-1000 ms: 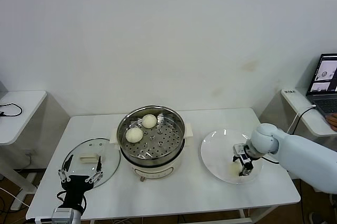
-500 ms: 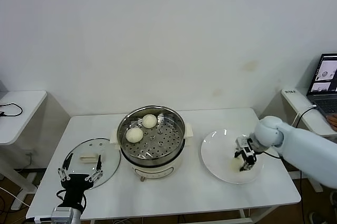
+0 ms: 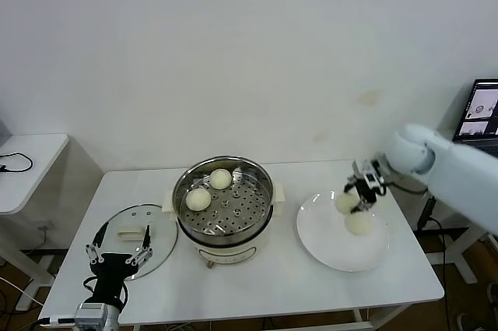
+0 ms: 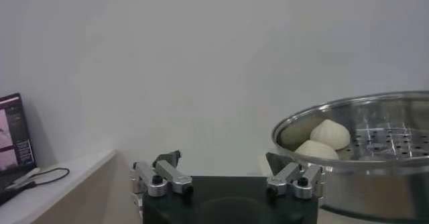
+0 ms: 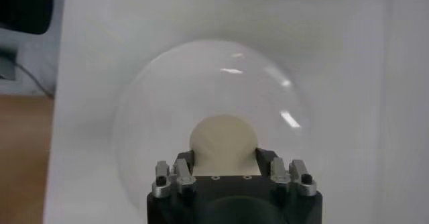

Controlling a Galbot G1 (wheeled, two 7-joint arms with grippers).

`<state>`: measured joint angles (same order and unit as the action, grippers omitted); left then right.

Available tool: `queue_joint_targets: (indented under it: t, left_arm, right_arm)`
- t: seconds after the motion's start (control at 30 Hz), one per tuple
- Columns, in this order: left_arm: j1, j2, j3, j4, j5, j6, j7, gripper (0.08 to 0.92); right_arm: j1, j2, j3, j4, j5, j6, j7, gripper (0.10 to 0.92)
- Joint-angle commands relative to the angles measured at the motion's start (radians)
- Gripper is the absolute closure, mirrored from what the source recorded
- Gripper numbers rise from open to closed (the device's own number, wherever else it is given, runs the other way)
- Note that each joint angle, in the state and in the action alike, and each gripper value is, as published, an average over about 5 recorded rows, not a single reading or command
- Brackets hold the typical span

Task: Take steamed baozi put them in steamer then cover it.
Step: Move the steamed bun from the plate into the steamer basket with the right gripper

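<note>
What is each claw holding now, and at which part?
The right claw holds one bun by its two sides, raised above the plate. The left claw is open and holds nothing.

Right tool (image 5: 224, 168) clamps baozi (image 5: 223, 137) above white plate (image 5: 154, 111).

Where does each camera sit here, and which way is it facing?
Head view: on the robot's head, looking forward and down at steamer, lid and plate; left tool open by the lid, right tool above the plate.
Left wrist view: behind the left tool, looking level at the steamer's side; only that tool shows.
Right wrist view: above the right tool, looking down on the plate; tool gripping a baozi.
Shared: head and right wrist show the same plate and baozi.
</note>
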<state>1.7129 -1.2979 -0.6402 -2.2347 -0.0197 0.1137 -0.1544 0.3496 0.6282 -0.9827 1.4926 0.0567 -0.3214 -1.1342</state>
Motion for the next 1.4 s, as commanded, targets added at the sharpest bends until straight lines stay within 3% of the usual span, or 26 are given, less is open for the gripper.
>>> queue_joint_targets:
  t: [0.03,0.37,0.63,1.1,1.4]
  left_arm:
    - [-0.001,0.002,-0.001,0.0,-0.003,0.001,0.001,0.177]
    - [-0.002,0.0,-0.016,0.004,-0.009,0.002,0.0,0.177]
    - [0.0,-0.008,-0.027,-0.003,-0.014,0.002,-0.001,0.177]
    - [-0.002,-0.023,-0.038,-0.006,-0.018,0.001,-0.002,0.177]
    - [-0.001,-0.027,-0.038,-0.004,-0.018,-0.001,-0.002,0.177]
  right_arm:
    - [0.327,0.156,-0.152,0.01,0.143,-0.014,0.011,0.44]
    - [0.334,0.437,-0.166,-0.032,0.232,-0.019,0.068,0.44]
    - [0.217,0.588,-0.19,-0.06,0.205,0.058,0.114,0.437]
    - [0.111,0.633,-0.282,-0.059,-0.073,0.306,0.168,0.44]
    - [0.094,0.658,-0.291,-0.09,-0.132,0.419,0.173,0.432]
